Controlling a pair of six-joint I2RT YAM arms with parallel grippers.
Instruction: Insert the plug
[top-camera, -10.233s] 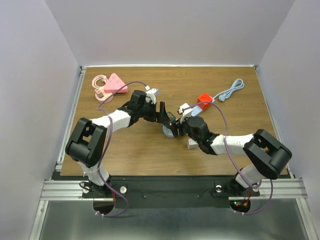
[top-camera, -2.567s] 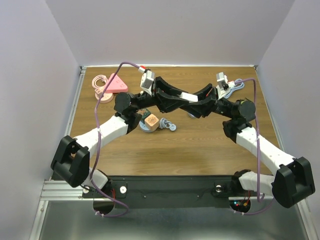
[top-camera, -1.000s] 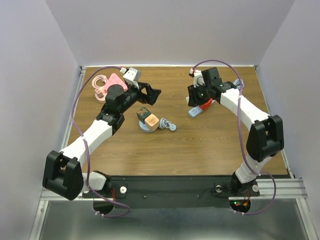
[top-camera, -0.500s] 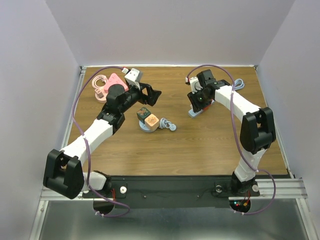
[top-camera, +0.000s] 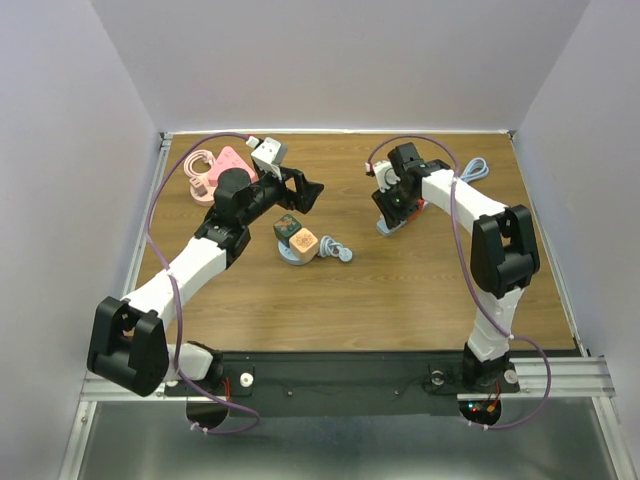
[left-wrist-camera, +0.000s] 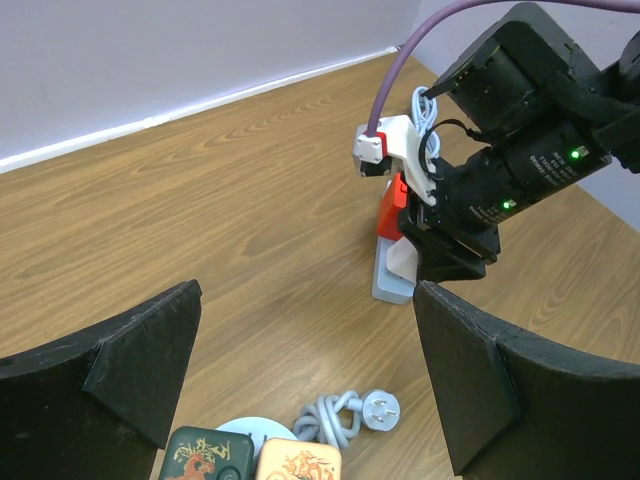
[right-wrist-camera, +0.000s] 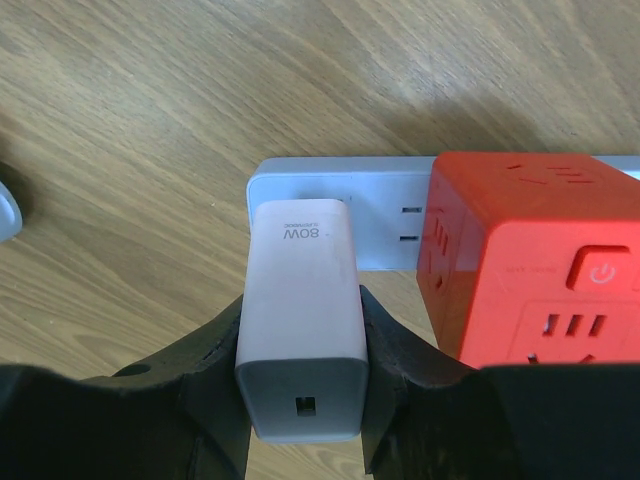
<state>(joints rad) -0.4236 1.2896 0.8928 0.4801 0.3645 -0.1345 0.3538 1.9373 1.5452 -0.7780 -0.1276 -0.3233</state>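
My right gripper is shut on a white 80W charger plug, whose far end meets the top of a pale blue power strip lying on the wooden table. A red cube socket sits plugged into the strip just right of the charger. In the top view the right gripper stands over the strip. The left wrist view shows the strip with the charger on it. My left gripper is open and empty, held above the table left of the strip.
A grey round base with a green and an orange cube charger and a coiled grey cable with plug lie mid-table. A pink triangular socket with coiled pink cord is at the back left. The strip's grey cable trails to the back right.
Both arms parted from a meeting above mid-table. The right gripper carried the white charger to the power strip and lowered it on. The left gripper withdrew to the left and is now still.
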